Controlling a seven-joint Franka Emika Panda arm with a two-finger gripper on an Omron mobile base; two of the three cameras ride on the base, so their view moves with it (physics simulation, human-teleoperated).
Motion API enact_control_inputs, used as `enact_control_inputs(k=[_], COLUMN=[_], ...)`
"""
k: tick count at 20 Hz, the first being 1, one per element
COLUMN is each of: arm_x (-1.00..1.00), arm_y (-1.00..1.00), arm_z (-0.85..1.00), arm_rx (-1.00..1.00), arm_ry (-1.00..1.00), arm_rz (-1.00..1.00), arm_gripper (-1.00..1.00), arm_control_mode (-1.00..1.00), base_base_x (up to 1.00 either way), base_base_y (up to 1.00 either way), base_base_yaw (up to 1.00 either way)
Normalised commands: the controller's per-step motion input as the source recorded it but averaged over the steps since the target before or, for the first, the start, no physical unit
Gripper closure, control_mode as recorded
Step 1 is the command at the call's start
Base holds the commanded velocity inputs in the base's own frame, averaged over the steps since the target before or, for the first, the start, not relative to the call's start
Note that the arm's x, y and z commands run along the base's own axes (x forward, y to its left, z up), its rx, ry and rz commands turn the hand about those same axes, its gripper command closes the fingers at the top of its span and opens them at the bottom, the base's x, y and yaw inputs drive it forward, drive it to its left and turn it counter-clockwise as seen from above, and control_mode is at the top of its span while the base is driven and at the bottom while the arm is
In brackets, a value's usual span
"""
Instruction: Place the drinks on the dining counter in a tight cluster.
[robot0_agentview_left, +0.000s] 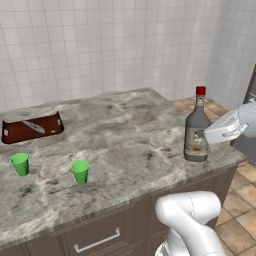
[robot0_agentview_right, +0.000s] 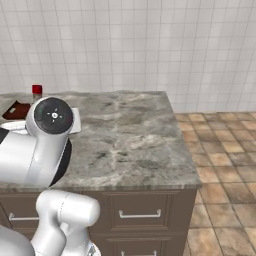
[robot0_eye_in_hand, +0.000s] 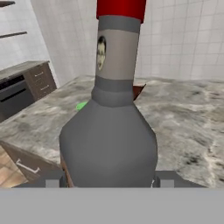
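Note:
A grey-brown glass bottle (robot0_agentview_left: 196, 131) with a red cap is held upright in the air by the front edge of the dining counter (robot0_agentview_left: 125, 135). Its base is off the stone. My gripper (robot0_agentview_left: 207, 135) reaches in from the right and is shut on the bottle's body. In the hand view the bottle (robot0_eye_in_hand: 109, 140) is close up, and one dark fingertip (robot0_eye_in_hand: 52, 180) presses each side of its wide lower part. From the right base, its red cap (robot0_agentview_right: 36, 90) peeks over my arm.
Two green cups (robot0_agentview_left: 20, 164) (robot0_agentview_left: 80, 171) stand on the counter's left front part. A dark brown tray (robot0_agentview_left: 32, 128) lies at the back left. The counter's right edge drops to a tiled floor (robot0_agentview_right: 225, 150). Drawers with silver handles (robot0_agentview_right: 140, 215) lie below.

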Motion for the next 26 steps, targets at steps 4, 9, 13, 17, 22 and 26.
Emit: enact_control_inputs(k=[4,9,13,17,22,26], arm_x=[0.00,0.54,1.00,0.99,0.69,0.42], arm_y=[0.00,0.14,0.24,0.01,0.00,0.25], arm_z=[0.00,0.00,0.08,-0.01,-0.82,-0.82], arm_rx=[0.00,-0.01,-0.09,-0.04,-0.01,0.00], arm_ry=[0.00,0.11,0.34,0.13,-0.23,-0.32], arm_rz=[0.00,0.03,0.18,0.16,0.14,0.11], arm_gripper=[1.00,1.00,1.00,1.00,1.00,1.00], arm_control_mode=[1.00,-1.00,-1.00,-1.00,-1.00,-1.00], base_base_x=[0.00,0.09,0.00,0.00,0.00,0.00], base_base_y=[0.00,0.00,0.00,0.00,0.00,0.00], base_base_yaw=[0.00,0.00,0.00,0.00,0.00,0.00])
